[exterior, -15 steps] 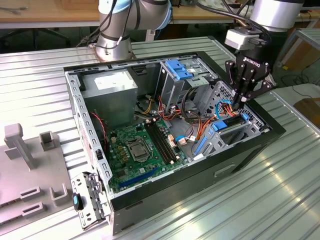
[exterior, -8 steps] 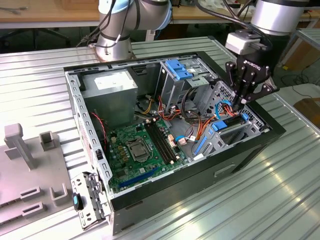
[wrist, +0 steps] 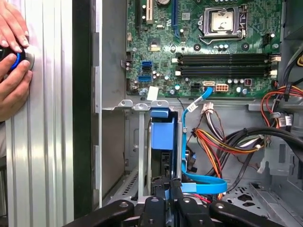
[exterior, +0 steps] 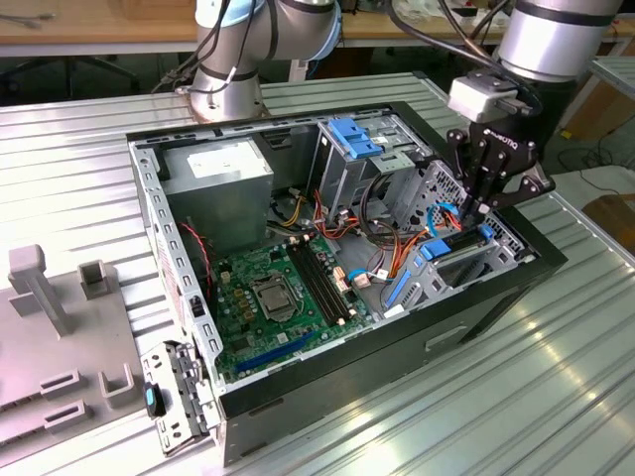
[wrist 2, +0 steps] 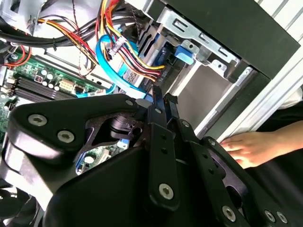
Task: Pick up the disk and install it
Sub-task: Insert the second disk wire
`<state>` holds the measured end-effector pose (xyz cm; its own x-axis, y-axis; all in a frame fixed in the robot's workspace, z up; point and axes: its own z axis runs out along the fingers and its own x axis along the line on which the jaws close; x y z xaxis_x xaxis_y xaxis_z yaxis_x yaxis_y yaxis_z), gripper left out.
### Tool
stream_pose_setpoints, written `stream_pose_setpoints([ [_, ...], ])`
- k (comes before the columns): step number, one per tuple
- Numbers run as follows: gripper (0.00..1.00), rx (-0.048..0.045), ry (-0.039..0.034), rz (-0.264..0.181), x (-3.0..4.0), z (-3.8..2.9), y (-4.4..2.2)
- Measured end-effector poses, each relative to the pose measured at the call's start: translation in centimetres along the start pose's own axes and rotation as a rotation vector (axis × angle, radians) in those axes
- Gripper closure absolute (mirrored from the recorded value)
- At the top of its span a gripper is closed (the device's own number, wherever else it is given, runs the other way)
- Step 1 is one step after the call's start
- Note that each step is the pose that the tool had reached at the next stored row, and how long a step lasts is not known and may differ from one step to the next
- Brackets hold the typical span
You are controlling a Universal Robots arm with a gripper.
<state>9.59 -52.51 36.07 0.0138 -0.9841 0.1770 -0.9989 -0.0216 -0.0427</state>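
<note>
Gripper (exterior: 483, 203) sits low inside the open computer case (exterior: 476, 307), at the drive bay on the exterior view's right. In both wrist views its fingers (wrist 2: 158, 101) are drawn together on a thin dark edge down in the bay, so you're clenched on the disk (wrist: 163, 163), which stands on edge in the slot. Judging by that, the disk is already in the cage (exterior: 466, 268) and being pushed home, not waiting somewhere for pickup. The blue carrier tab (wrist: 162, 130) sits just past the fingertips in the first wrist view; its rails run along the slot, likely why the disk is held edge-on from above.

A flat blue cable (wrist: 203, 187) loops right beside the fingers, close enough to snag, so watch that. Coloured wire bundles (wrist: 222, 142) crowd the bay just beyond. Farther out lies the green motherboard (wrist: 208, 47), with memory slots (wrist: 222, 64) and processor socket (wrist: 222, 21).

Outside the case, a person's hands (wrist: 12, 61) rest on the ribbed metal table (wrist: 42, 142), holding a small blue-ringed device.
</note>
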Motion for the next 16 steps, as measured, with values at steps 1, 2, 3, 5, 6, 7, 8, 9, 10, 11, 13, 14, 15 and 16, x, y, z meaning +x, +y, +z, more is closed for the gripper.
stream_pose_setpoints([
  [1, 0.84, 0.0003, -0.0021, 0.0, 0.01, 0.06, 0.03],
  [2, 0.84, 0.0004, -0.0062, 0.0, 0.12, 0.16, 0.04],
  [3, 0.84, 0.0005, -0.0106, 0.0, 0.22, 0.25, 0.05],
  [5, 0.84, 0.0006, -0.0223, 0.001, 0.31, 0.42, 0.06],
  [6, 0.84, 0.0008, -0.0346, 0.002, 0.29, 0.57, 0.07],
  [7, 0.84, 0.0009, -0.0458, 0.002, 0.3, 0.66, 0.07],
  [8, 0.84, 0.0011, -0.0558, 0.003, 0.34, 0.74, 0.08],
  [9, 0.84, 0.0012, -0.0611, 0.003, 0.4, 0.81, 0.08],
  [10, 0.84, 0.0013, -0.0685, 0.003, 0.53, 0.9, 0.09],
  [11, 0.84, 0.0013, -0.0747, 0.003, 0.7, 0.99, 0.09],
  [13, 0.84, 0.0015, -0.0853, 0.004, 1.28, 1.19, 0.11],
  [14, 0.84, 0.0015, -0.0885, 0.004, 1.38, 1.23, 0.12],
  [15, 0.84, 0.0016, -0.0923, 0.004, 1.47, 1.28, 0.12],
  [16, 0.84, 0.0015, -0.0927, 0.004, 1.47, 1.29, 0.12],
])
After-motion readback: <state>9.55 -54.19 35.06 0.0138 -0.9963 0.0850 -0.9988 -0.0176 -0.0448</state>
